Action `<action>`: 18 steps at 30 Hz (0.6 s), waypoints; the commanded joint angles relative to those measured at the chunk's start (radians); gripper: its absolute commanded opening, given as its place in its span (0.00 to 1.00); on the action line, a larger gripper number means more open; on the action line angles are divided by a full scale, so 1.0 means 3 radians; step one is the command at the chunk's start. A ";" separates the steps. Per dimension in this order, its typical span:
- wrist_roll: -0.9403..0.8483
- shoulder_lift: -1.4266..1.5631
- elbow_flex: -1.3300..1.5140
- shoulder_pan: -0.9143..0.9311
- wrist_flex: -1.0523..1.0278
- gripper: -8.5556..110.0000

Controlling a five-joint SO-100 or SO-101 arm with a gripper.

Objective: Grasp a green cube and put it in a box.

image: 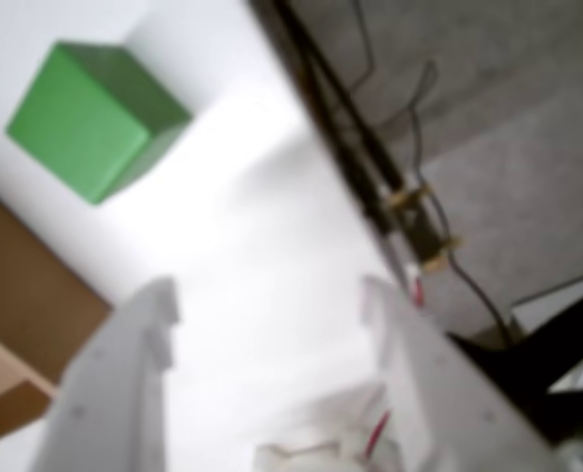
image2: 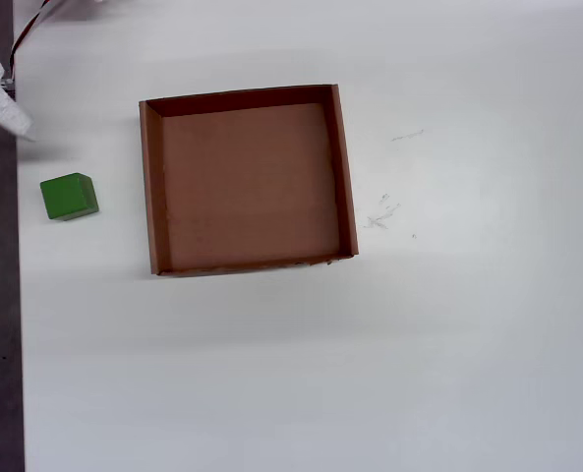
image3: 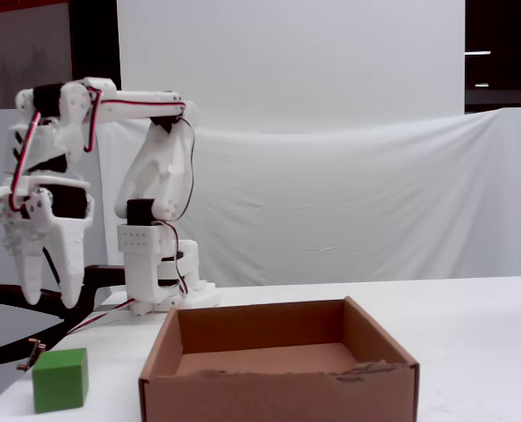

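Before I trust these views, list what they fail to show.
- Gripper: the overhead view's left edge cuts off all but one finger.
- Box: the wrist view shows only a blurred corner.
- Box floor near the front wall: that wall hides it in the fixed view.

Bright even light, wrist view soft and blurred throughout, white counter [image: 271, 246] washed out by glare, overhead and fixed views sharp, faint soft shadow beside the box [image2: 151, 197].

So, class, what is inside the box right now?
Nothing: the overhead view shows the box with its whole brown floor bare. The green cube sits outside it on the table, apart from its left wall.
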State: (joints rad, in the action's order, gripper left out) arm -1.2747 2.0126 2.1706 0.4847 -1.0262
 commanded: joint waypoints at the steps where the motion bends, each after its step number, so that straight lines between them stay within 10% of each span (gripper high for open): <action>1: -0.0097 -0.0133 -0.0286 0.0010 0.0087 0.32; 18: -0.0798 -0.0532 -0.0373 -0.0598 0.0598 0.33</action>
State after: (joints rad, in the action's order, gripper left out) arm -1.4450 1.8484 2.1108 0.3175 -0.8652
